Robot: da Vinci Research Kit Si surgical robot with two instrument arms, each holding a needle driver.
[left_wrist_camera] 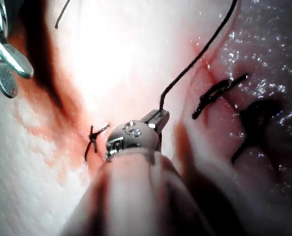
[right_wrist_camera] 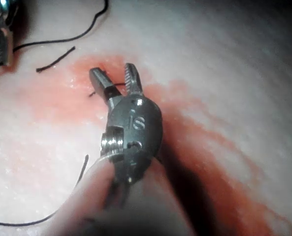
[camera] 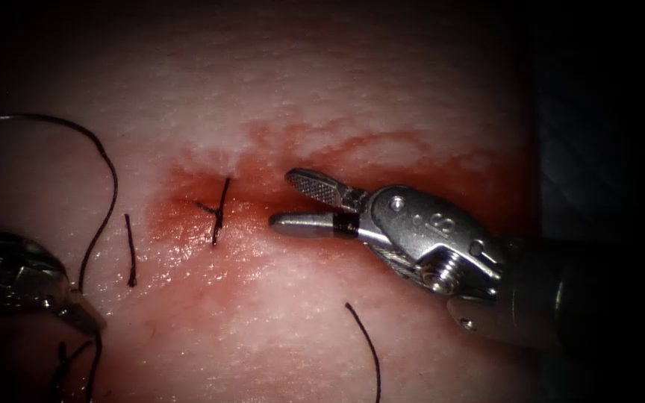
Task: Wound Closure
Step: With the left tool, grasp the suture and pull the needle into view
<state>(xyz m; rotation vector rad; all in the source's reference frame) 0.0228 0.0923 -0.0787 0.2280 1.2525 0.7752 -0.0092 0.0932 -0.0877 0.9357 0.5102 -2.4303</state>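
Endoscope view had the right tool (camera: 293, 200) gaping empty beside the knot (camera: 218, 211) mid-frame; the left tool (left_wrist_camera: 158, 119), lower left, pinched the thread (camera: 102, 216). That thread looked limp and slippery, so I'd grab it near the jaws.

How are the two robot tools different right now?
The right tool has its jaws open and holds nothing; the left tool is shut on the thread. The right tool hovers beside the knot; the left tool sits far off to the left. Both are shiny metal.

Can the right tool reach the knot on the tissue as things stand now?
Probably yes: the right tool, jaws open and empty, sits just right of the knot, with bare tissue between. The left tool holds thread apart.
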